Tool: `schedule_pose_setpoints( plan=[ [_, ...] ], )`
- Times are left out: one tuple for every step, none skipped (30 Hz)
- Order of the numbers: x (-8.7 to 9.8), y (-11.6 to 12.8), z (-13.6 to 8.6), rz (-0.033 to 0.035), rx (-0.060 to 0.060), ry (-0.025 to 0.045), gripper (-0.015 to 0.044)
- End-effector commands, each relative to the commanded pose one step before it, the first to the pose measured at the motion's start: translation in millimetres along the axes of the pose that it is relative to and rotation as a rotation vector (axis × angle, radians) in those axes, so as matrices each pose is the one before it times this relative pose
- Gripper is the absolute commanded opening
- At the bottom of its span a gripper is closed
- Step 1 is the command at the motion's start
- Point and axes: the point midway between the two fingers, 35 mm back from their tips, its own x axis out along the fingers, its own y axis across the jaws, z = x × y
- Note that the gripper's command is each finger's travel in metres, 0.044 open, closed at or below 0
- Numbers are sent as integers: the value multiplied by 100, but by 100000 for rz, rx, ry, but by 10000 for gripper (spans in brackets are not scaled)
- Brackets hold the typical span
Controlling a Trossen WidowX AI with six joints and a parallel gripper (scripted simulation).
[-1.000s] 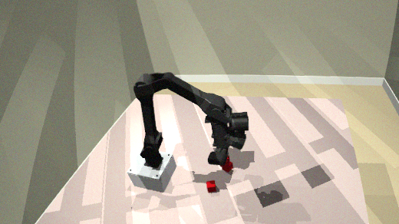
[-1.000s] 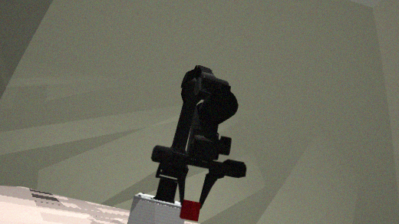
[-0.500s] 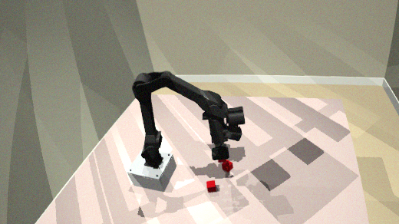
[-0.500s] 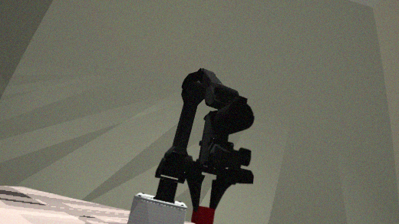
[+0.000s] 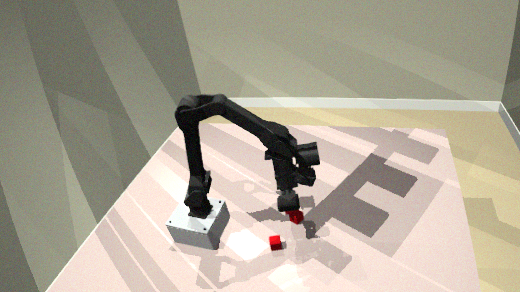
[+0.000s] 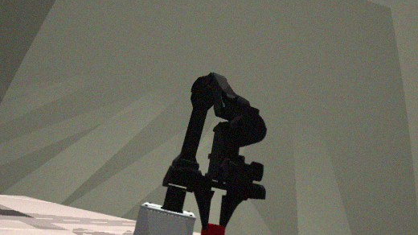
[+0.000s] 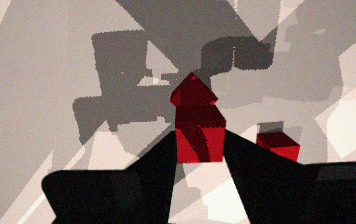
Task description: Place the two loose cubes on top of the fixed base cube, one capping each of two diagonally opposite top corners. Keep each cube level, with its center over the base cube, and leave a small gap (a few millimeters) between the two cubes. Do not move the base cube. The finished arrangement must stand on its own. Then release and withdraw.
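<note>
My gripper (image 5: 289, 209) (image 6: 215, 223) (image 7: 198, 135) points down and is shut on a red cube (image 6: 213, 230) (image 7: 200, 145), one finger on each side. A second red cube (image 5: 297, 217) (image 7: 193, 91) is on the table just beyond the held cube, turned corner-on in the wrist view and partly hidden by it. The height between these two is hard to judge. A third red cube (image 5: 275, 242) (image 7: 278, 145) sits apart on the table, to the right in the wrist view, partly behind a finger. All three look alike, so I cannot tell which is the base cube.
The arm's grey base block (image 5: 195, 233) (image 6: 165, 223) stands on the pale pink table (image 5: 125, 261) (image 6: 24, 204), left of the cubes in the top view. Dark arm shadows and bright patches cross the table around the cubes. The exterior view cuts off the lower part of the work area.
</note>
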Motion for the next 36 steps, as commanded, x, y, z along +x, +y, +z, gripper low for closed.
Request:
schedule_pose_setpoints(
  plan=[
    [1063, -24, -182, -338, -549, 639, 105],
    [216, 5, -6, 1, -25, 2, 105],
    [129, 3, -5, 0, -15, 1, 105],
    [43, 1, -2, 0, -5, 0, 105],
    [0, 0, 0, 0, 0, 0, 105],
    [0, 0, 0, 0, 0, 0, 105],
    [0, 0, 0, 0, 0, 0, 105],
    [0, 0, 0, 0, 0, 0, 105],
    [0, 0, 0, 0, 0, 0, 105],
    [0, 0, 0, 0, 0, 0, 105],
    [0, 0, 0, 0, 0, 0, 105],
    [0, 0, 0, 0, 0, 0, 105],
    [33, -1, -2, 0, 28, 0, 105],
    [82, -1, -5, 0, 69, 1, 105],
    [33, -1, -2, 0, 28, 0, 105],
    [0, 0, 0, 0, 0, 0, 105],
    [0, 0, 0, 0, 0, 0, 105],
    [0, 0, 0, 0, 0, 0, 105],
    [0, 0, 0, 0, 0, 0, 105],
    [0, 0, 0, 0, 0, 0, 105],
    [0, 0, 0, 0, 0, 0, 105],
    [0, 0, 0, 0, 0, 0, 105],
    [0, 0, 0, 0, 0, 0, 105],
    [0, 0, 0, 0, 0, 0, 105],
    [0, 0, 0, 0, 0, 0, 105],
    [0, 0, 0, 0, 0, 0, 105],
    [0, 0, 0, 0, 0, 0, 105],
    [0, 0, 0, 0, 0, 0, 131],
    [0, 0, 0, 0, 0, 0, 158],
    [0, 0, 0, 0, 0, 0, 184],
    [0, 0, 0, 0, 0, 0, 205],
    [0, 0, 0, 0, 0, 0, 205],
    [0, 0, 0, 0, 0, 0, 205],
    [0, 0, 0, 0, 0, 0, 205],
    [0, 0, 0, 0, 0, 0, 205],
    [0, 0, 0, 0, 0, 0, 205]
  ],
)
